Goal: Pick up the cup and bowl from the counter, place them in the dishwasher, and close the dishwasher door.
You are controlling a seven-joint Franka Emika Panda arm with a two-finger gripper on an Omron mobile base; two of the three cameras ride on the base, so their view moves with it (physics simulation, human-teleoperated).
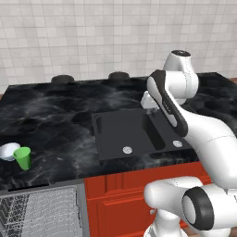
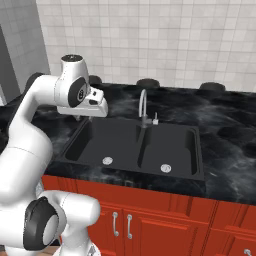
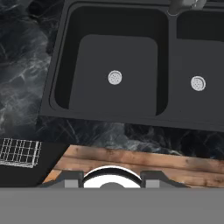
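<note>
The green cup [image 1: 22, 158] stands upright at the left end of the black counter [image 1: 55, 125], close to its front edge. The white bowl [image 1: 8, 151] sits right beside it, just behind and to the left. Below them the dishwasher [image 1: 39, 213] stands open, its grey wire rack [image 3: 19, 151] showing. My gripper [image 3: 112, 178] hangs above the left basin of the sink, far to the right of the cup and bowl. It points down, its fingertips [image 3: 72, 179] apart, with nothing between them. The hand [image 2: 94, 105] is well above the counter.
A matte black double sink [image 1: 132, 132] with a grey faucet [image 2: 144, 107] is set in the counter's middle. Red cabinet doors [image 2: 150, 220] run below it. Dark round stool seats stand behind the counter by the tiled wall. Wooden floor [image 3: 144, 164] lies in front.
</note>
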